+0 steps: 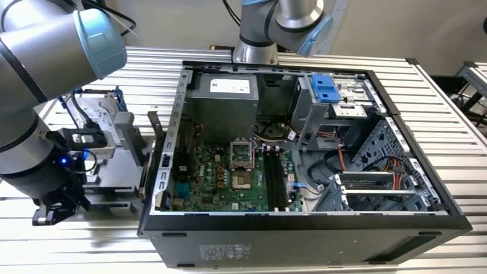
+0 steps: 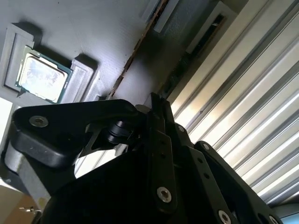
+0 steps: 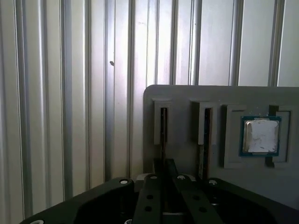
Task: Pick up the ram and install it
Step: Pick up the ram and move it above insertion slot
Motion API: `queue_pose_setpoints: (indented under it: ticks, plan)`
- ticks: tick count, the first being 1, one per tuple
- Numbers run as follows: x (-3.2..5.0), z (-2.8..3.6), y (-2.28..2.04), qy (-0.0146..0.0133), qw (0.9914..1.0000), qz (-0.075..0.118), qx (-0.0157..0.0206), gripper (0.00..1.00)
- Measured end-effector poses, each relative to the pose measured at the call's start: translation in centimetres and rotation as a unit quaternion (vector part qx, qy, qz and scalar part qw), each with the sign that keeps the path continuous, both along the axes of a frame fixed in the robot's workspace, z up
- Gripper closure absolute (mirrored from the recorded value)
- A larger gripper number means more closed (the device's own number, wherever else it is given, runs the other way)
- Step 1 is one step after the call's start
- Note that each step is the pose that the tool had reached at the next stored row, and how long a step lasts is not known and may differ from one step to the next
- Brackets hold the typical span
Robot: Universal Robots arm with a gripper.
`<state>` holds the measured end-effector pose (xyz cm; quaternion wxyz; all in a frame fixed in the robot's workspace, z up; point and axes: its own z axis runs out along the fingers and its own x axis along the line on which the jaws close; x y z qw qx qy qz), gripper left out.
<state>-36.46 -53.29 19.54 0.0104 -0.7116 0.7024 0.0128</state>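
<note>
In the exterior view the gripper (image 1: 52,214) hangs at about eight o'clock, beside the grey tray (image 1: 106,137) at nine. The open computer case (image 1: 304,221) lies on its side from the centre out to three, so its black memory slots (image 1: 275,177) face upward, which I take to suit a straight push down. In the first wrist view the ram (image 3: 163,127) stands on edge in a tray slot, with a second stick (image 3: 205,128) between it and a processor (image 3: 260,135). Standing so, it offers a thin top edge to pinch. It reads as a narrow dark line, its chips hidden. The jaws are drawn almost together right on that line; whether they clamp it I cannot tell.
</note>
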Motion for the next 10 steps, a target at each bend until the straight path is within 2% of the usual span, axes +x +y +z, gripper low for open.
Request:
queue_pose_setpoints:
  ticks: [10]
  plan:
    - [0.00, 0.12, 0.00, 0.0001, 1.00000, 0.001, -0.0010, 1.00]
